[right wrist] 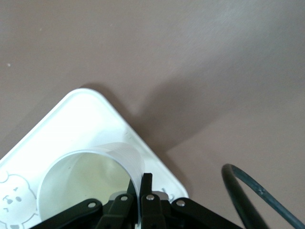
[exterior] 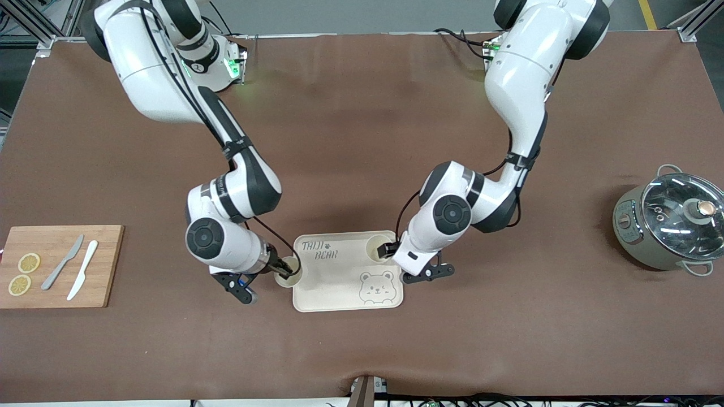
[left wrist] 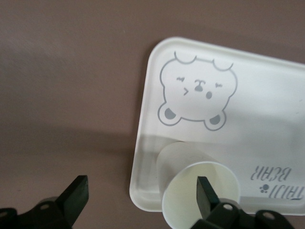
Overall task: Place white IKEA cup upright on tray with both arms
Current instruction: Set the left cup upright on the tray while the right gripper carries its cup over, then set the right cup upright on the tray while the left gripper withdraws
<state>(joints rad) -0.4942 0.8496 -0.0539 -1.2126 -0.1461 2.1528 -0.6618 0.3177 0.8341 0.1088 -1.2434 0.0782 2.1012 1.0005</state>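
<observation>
Sitting mid-counter (exterior: 362,169), the tray (exterior: 339,282) is carrying one upright white cup (exterior: 376,247) at its farther corner, straddled by the left pincer (exterior: 389,250) spread wide, while the right pincer (exterior: 285,270) is pinching a second cup's (exterior: 288,271) rim over the tray's edge toward the right arm's end.

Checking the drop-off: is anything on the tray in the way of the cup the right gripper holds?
Nothing visible blocks it. The right gripper pinches its cup at the tray edge; the other cup stands in another corner by the open left gripper.
</observation>
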